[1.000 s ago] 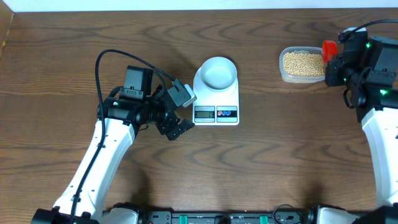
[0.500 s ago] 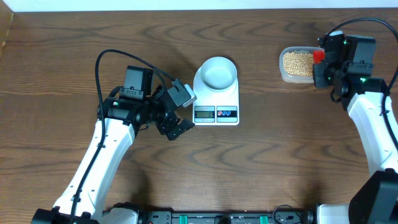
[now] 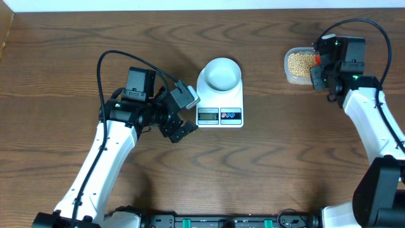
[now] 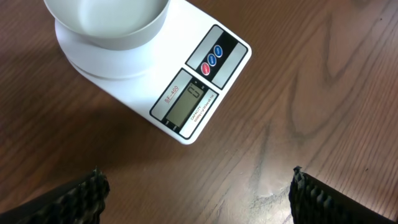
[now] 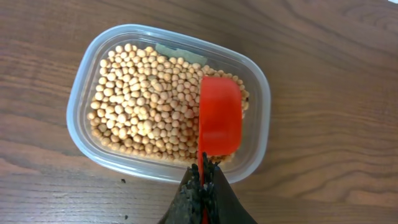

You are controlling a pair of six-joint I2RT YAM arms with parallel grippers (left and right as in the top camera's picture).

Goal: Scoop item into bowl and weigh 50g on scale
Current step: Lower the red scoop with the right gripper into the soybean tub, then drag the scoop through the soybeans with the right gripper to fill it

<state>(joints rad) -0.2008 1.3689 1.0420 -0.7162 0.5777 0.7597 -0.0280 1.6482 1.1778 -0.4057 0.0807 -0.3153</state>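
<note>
The white bowl (image 3: 221, 73) sits on the white scale (image 3: 221, 104), also in the left wrist view: bowl (image 4: 106, 22), scale (image 4: 186, 93) with its grey display and coloured buttons. Tan beans (image 5: 146, 102) fill a clear plastic tub (image 5: 87, 74) at the back right (image 3: 300, 65). My right gripper (image 5: 204, 177) is shut on the handle of a red scoop (image 5: 219, 121), which hangs over the tub's right part, its back showing. My left gripper (image 4: 196, 190) (image 3: 180, 130) is open and empty, just left of the scale.
The wooden table (image 3: 272, 164) stretches around the scale. A black cable (image 3: 120, 57) loops above the left arm. The table's far edge (image 3: 190, 11) runs along the top.
My right gripper has moved left with the red scoop, from beside the tub to over its right part. The left arm, bowl and scale have not moved.
</note>
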